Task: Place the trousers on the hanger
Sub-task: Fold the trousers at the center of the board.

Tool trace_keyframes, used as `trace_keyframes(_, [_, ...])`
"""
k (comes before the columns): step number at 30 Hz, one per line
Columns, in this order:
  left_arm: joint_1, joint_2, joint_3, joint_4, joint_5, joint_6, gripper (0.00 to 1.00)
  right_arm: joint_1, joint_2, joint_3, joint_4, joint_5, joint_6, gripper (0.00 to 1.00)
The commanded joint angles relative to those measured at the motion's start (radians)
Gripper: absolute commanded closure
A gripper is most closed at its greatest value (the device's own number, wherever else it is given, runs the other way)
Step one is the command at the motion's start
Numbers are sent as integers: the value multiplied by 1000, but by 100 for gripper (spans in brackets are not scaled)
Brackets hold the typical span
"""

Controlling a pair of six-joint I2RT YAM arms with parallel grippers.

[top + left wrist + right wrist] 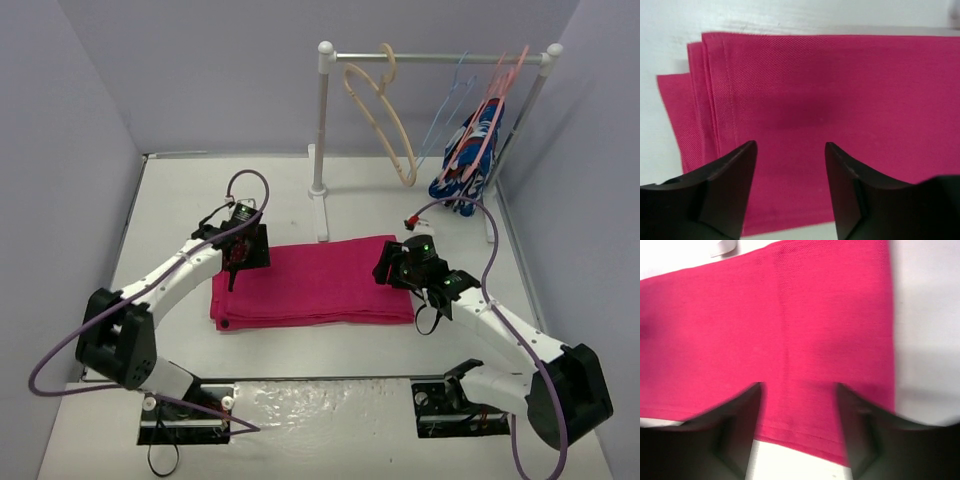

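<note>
The magenta-pink trousers [315,283] lie folded flat in the middle of the table. They also show in the left wrist view [840,100] and the right wrist view [765,330]. My left gripper [240,262] hovers open over their left end [790,150], nothing between its fingers. My right gripper [392,268] hovers open over their right end [797,390], also empty. The beige wooden hanger [385,115] hangs by its hook from the rail at the back.
A white clothes rail [435,58] on two posts stands at the back. A thin blue wire hanger [452,105], salmon-pink hangers [495,95] and a blue patterned garment [472,155] hang at its right. Walls close in left, right and back.
</note>
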Motion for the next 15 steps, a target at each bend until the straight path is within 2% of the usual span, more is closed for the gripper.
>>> trace_keyframes(1, [27,90,-96,90,5,-96,49,6,89,-19,149,-103,9,57])
trace_keyframes(4, [70,97,-153,92,-4,-145,51,7,159,-35,200,-150,11,68])
trace_keyframes(9, [180,92,-228,109,-15,-152,51,18,331,-23,273,-187,10,74])
trace_keyframes(12, [252,98,-233,125,-8,-151,51,25,431,16,300,-201,0,77])
trace_keyframes(15, [310,97,-210,145,-15,-158,51,33,513,63,339,-213,-12,84])
